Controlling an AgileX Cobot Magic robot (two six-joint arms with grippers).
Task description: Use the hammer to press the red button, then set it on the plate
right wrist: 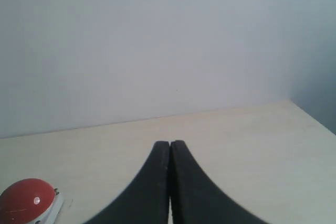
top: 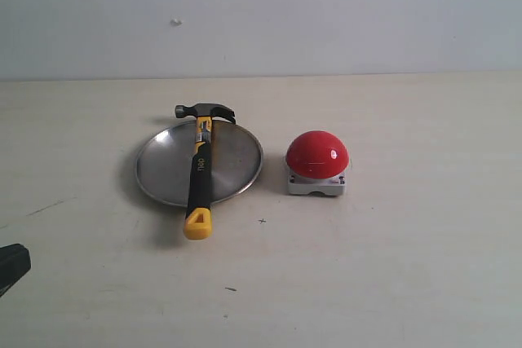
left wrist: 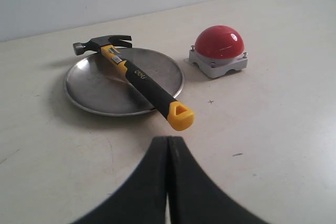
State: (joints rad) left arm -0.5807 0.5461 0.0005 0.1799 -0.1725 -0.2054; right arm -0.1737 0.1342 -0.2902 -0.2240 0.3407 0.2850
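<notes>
Two pairs of fingers are pressed shut and hold nothing. The left fingers (left wrist: pixel 155 171) are held well above the worktop (top: pixel 391 266), in line with the yellow butt of the hammer (left wrist: pixel 137 74), a spot from which the handle could be reached. The right fingers (right wrist: pixel 157 171) face mostly the bare wall (right wrist: pixel 157 40).

The hammer lies across the plate (top: pixel 159 170), with its steel head just past the rim at 12 o'clock and its butt jutting over the rim at 6 o'clock. The handle looks too long to sit inside, so it bridges the dish. The red button (top: pixel 316 155) sits at 3 o'clock from the plate, near it but apart.

With the hammer resting there untouched, the placing looks done; whether the button was pressed cannot be told. The exterior view shows only a dark tip (top: pixel 12 265) at its 8 o'clock edge, probably the left arm. The right arm is out of sight, and the right wrist view cuts the button off.
</notes>
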